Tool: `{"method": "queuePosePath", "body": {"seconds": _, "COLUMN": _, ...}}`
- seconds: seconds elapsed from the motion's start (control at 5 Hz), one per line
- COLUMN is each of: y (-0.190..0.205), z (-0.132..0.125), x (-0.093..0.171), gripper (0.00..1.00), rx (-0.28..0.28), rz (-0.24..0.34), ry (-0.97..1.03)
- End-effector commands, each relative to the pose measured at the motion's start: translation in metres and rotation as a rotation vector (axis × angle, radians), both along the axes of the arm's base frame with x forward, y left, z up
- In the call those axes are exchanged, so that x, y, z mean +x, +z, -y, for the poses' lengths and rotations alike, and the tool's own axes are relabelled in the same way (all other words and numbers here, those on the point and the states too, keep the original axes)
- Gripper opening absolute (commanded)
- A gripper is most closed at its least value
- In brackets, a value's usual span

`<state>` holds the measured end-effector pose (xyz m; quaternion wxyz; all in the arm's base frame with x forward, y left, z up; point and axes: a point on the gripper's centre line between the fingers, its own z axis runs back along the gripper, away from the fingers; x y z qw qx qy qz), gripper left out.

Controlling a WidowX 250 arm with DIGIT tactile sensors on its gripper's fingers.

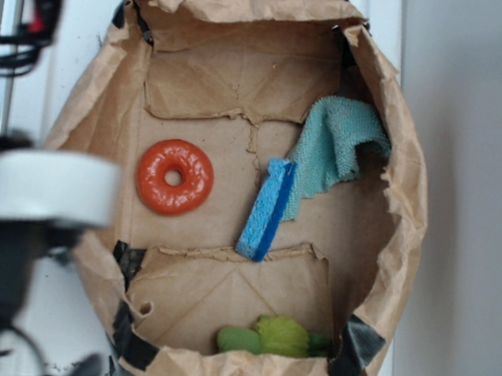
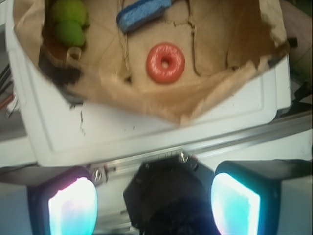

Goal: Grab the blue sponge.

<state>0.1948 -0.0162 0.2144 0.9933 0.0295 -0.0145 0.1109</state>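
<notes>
The blue sponge (image 1: 265,211) lies mid-bag (image 1: 87,90), beside the orange ring (image 1: 175,176), touching the teal cloth (image 1: 331,148). The gripper (image 2: 154,198) hangs wide and empty outside the bag, apparently over the white surface (image 2: 146,134).

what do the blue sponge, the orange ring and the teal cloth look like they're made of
Blue sponge: likely matte foam, a porous speckled face in the wrist view.
Orange ring: glossy, with highlights; probably hard plastic or glazed rubber, cannot tell which.
Teal cloth: soft terry-like fabric, with a nubby looped surface and draped folds.
</notes>
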Motion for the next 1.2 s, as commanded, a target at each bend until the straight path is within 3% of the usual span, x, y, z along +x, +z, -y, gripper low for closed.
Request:
{"method": "queuePosePath", "body": {"seconds": 0.0, "y": -0.02, "z": -0.054, "x": 0.047, "gripper": 1.0, "rx": -0.009, "rz": 0.266, "ry": 0.187}}
{"method": "queuePosePath", "body": {"seconds": 0.2, "y": -0.044, "z": -0.075, "x": 0.063, "gripper": 1.0, "rx": 0.016, "rz": 0.272, "ry": 0.344}}
{"method": "queuePosePath", "body": {"seconds": 0.4, "y": -0.07, "z": -0.082, "x": 0.076, "gripper": 1.0, "rx": 0.058, "rz": 0.188, "ry": 0.42}}
{"method": "queuePosePath", "body": {"seconds": 1.0, "y": -0.07, "z": -0.082, "x": 0.076, "gripper": 1.0, "rx": 0.058, "rz": 0.188, "ry": 0.42}}
